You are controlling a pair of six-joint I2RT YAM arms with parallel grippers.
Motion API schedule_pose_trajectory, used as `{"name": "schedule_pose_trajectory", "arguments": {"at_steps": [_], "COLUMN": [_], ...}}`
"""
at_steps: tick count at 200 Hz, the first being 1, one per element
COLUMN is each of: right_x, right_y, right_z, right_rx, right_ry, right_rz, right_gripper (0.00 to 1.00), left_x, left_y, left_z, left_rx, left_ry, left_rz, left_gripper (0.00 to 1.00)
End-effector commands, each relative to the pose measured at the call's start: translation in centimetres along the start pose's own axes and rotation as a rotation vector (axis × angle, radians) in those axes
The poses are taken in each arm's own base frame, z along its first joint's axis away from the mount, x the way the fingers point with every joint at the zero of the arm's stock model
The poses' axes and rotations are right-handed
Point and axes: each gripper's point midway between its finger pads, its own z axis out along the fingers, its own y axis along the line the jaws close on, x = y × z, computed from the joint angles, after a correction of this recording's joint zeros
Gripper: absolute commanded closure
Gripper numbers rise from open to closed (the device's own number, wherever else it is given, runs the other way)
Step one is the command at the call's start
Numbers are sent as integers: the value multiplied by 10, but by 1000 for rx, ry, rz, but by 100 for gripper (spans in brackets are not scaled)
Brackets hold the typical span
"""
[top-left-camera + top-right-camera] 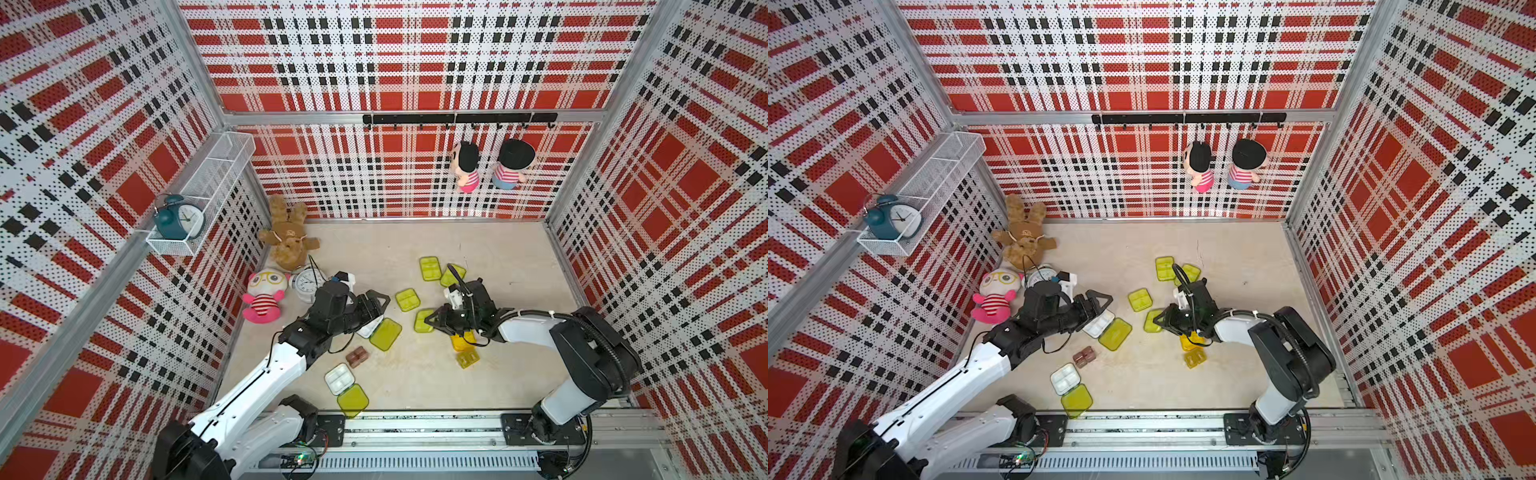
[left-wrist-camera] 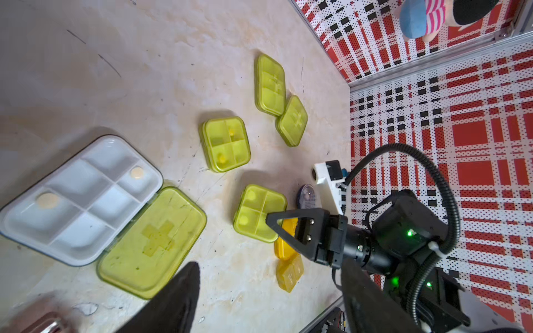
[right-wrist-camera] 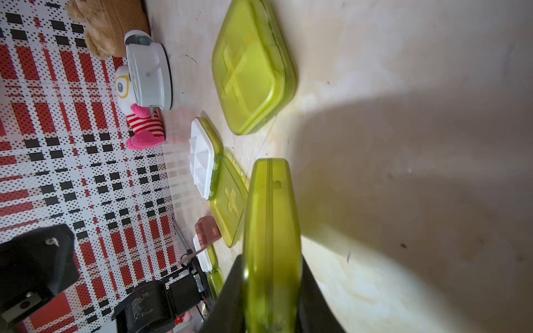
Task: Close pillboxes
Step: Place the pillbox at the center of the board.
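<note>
My left gripper (image 2: 268, 299) is open and empty. It hovers over an open pillbox, a white tray (image 2: 78, 199) with its lime lid (image 2: 153, 242) laid flat; in a top view the gripper (image 1: 379, 308) is just above this box (image 1: 385, 333). My right gripper (image 3: 271, 265) is shut on a closed lime pillbox (image 3: 271, 219), one finger on each flat face, low over the table (image 1: 424, 321). Three closed lime boxes (image 1: 429, 268) (image 1: 452, 274) (image 1: 407, 300) lie behind. Another open box (image 1: 340, 378) is near the front. Brown (image 1: 358, 356), orange (image 1: 459, 343) and amber (image 1: 468, 358) boxes lie mid-table; a round navy one (image 2: 306, 196) is beside the right wrist.
Plush toys (image 1: 264, 299) (image 1: 287, 239) and a white alarm clock (image 1: 306, 284) crowd the left wall. The arms' base rail (image 1: 415, 428) runs along the front edge. Plaid walls close three sides; two dolls (image 1: 467, 166) hang on the back wall.
</note>
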Motion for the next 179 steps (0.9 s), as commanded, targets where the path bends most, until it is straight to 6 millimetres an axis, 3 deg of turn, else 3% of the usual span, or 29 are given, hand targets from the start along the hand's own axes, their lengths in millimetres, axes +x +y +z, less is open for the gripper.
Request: {"name": "schedule_pose_trajectory", "arguments": {"at_steps": [1, 95, 179], "right_x": [-8, -16, -16], "right_y": [-7, -24, -29], "right_z": [3, -2, -17], "right_rx": [48, 141, 170], "right_ry": [5, 17, -3], "right_rz": [-12, 0, -12], "right_gripper": [76, 71, 49], "left_x": [6, 4, 5], "left_y": [19, 38, 46], "left_z": [-5, -9, -2], "left_rx": [-54, -69, -88], "left_ry": [9, 7, 26], "left_rz": [-10, -30, -38], "left_gripper": [21, 20, 19]}}
